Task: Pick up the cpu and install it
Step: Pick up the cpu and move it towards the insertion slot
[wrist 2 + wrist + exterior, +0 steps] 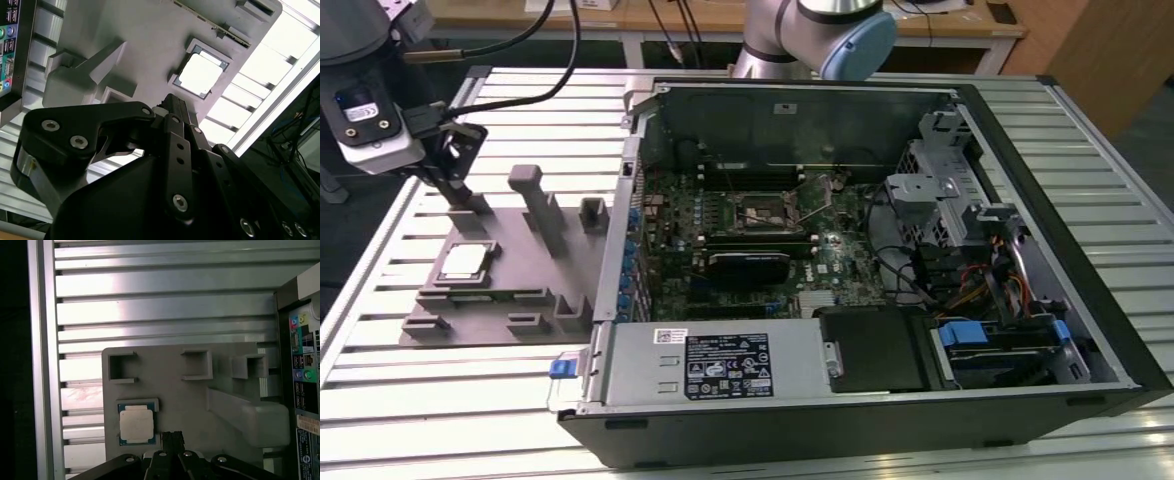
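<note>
Cpu lies flat, seemingly square-on, in fixture.

A silvery metal surface made of long parallel slats, with dark grooves between them, spreads across the scene. Bright light from above glares white off the slats, and in the second wrist view some of them wash out to plain white. Beyond the far edge stands a pale wooden desk. At the far end on the exterior view's right is a brown wooden panel. Dark floor shows past the surface on the exterior view's left.
</note>
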Tool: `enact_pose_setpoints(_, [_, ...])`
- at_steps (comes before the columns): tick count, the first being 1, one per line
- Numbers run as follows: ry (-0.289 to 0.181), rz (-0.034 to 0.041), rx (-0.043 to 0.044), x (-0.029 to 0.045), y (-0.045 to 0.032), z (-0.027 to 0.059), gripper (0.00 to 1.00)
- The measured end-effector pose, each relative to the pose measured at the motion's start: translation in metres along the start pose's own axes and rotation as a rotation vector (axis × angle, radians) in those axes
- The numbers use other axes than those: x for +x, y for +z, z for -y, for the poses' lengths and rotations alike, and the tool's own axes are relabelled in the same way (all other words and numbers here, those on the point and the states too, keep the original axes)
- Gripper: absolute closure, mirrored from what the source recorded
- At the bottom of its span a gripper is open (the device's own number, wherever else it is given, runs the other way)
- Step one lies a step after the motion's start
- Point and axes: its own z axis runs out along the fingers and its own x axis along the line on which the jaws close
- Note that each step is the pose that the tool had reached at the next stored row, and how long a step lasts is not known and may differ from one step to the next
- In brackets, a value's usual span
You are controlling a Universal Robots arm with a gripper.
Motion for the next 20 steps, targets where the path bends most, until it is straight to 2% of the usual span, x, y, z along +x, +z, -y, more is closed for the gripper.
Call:
enact_pose_setpoints(11, [0.0, 0.0004, 0.0059, 0.002, 0.0089, 0.0005, 0.89])
enact_pose_setpoints(20, [0.0, 0.0008, 0.0095, 0.0052, 0.0131, 0.0009, 0.89])
